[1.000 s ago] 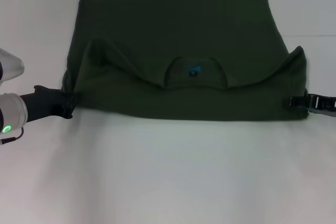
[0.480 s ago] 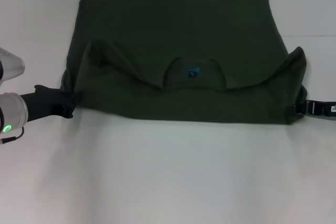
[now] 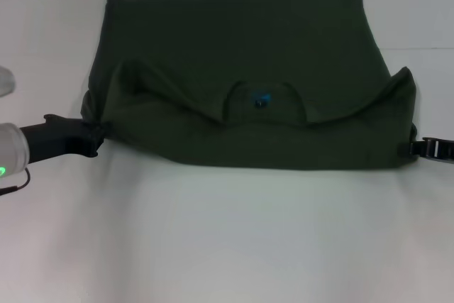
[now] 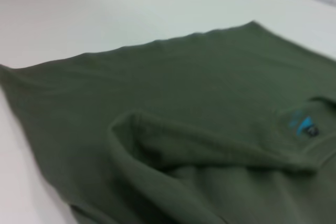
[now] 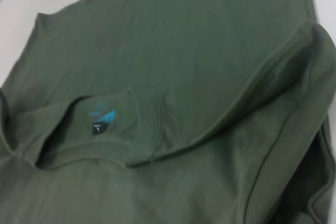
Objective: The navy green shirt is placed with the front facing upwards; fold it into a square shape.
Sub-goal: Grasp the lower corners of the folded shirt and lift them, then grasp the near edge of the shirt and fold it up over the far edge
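Your shirt (image 3: 241,83) lies across the far half of the worktop (image 3: 227,239), its near part doubled back so the collar (image 3: 262,101) faces up at the middle. Your left pincer (image 3: 91,138) pinches the shirt's near left corner. Your right pincer (image 3: 425,148) pinches the near right corner.
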